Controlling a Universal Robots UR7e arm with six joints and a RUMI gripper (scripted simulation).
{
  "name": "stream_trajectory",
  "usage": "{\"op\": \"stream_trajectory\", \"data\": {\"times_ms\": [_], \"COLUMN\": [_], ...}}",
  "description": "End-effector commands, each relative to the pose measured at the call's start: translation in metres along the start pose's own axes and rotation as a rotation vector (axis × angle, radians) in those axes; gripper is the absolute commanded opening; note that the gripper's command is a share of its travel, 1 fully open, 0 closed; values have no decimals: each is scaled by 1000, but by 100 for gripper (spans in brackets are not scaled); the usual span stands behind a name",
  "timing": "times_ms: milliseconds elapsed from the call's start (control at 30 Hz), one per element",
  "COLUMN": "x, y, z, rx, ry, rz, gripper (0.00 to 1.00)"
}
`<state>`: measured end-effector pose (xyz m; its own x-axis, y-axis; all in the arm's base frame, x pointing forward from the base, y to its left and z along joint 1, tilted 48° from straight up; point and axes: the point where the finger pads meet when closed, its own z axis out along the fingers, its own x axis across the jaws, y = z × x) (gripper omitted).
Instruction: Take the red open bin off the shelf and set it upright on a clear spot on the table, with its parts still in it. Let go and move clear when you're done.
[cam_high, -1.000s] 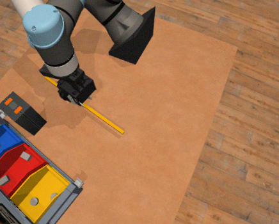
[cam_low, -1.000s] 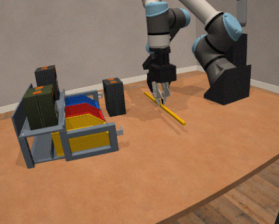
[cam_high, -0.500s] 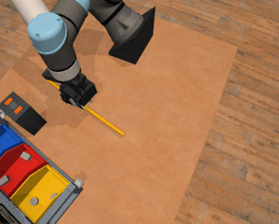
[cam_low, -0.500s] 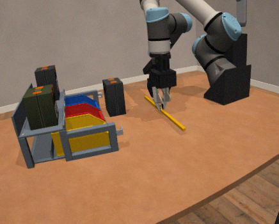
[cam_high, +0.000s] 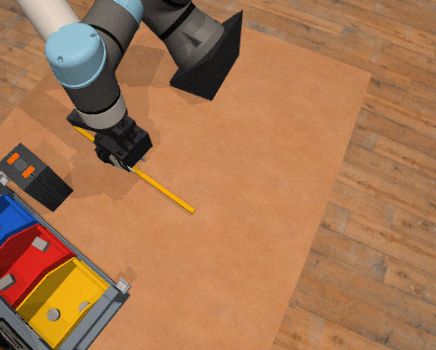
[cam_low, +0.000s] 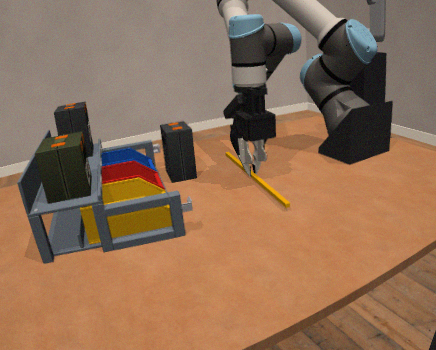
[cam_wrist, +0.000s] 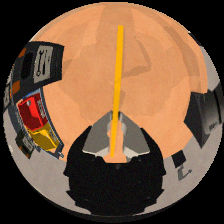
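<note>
The red bin (cam_high: 30, 262) (cam_low: 127, 172) (cam_wrist: 31, 114) stands in the grey shelf (cam_high: 102, 320) (cam_low: 142, 201), between the blue and yellow bins. Two grey parts show in it, one grey block (cam_high: 40, 244) near its front and another grey block (cam_high: 7, 282) farther back. My gripper (cam_high: 132, 169) (cam_low: 251, 172) (cam_wrist: 115, 111) is away from the shelf, pointing down, and is shut on a long yellow bar (cam_high: 165, 190) (cam_low: 272, 190) (cam_wrist: 119, 60). The bar is level, at or just above the table top; I cannot tell whether it touches.
A dark case (cam_high: 44, 184) (cam_low: 179, 152) (cam_wrist: 56, 72) stands on the table before the blue bin (cam_high: 12, 220) (cam_low: 125, 156). The yellow bin (cam_high: 75, 295) (cam_low: 142, 222) is at the shelf's near end. An olive case (cam_low: 65, 175) and another dark case (cam_low: 72, 122) stand on the shelf top.
</note>
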<state>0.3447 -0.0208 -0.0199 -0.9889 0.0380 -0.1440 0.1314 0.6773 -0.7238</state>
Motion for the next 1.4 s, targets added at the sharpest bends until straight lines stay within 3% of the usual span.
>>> {"op": "stream_trajectory", "data": {"times_ms": [0, 1133, 1167, 1367], "x": [0, 0, 0, 0], "y": [0, 0, 0, 0], "z": [0, 0, 0, 0], "rx": [0, 0, 0, 0], "ry": [-1, -1, -1, -1], "rz": [0, 0, 0, 0], "gripper": [0, 0, 26, 26]}}
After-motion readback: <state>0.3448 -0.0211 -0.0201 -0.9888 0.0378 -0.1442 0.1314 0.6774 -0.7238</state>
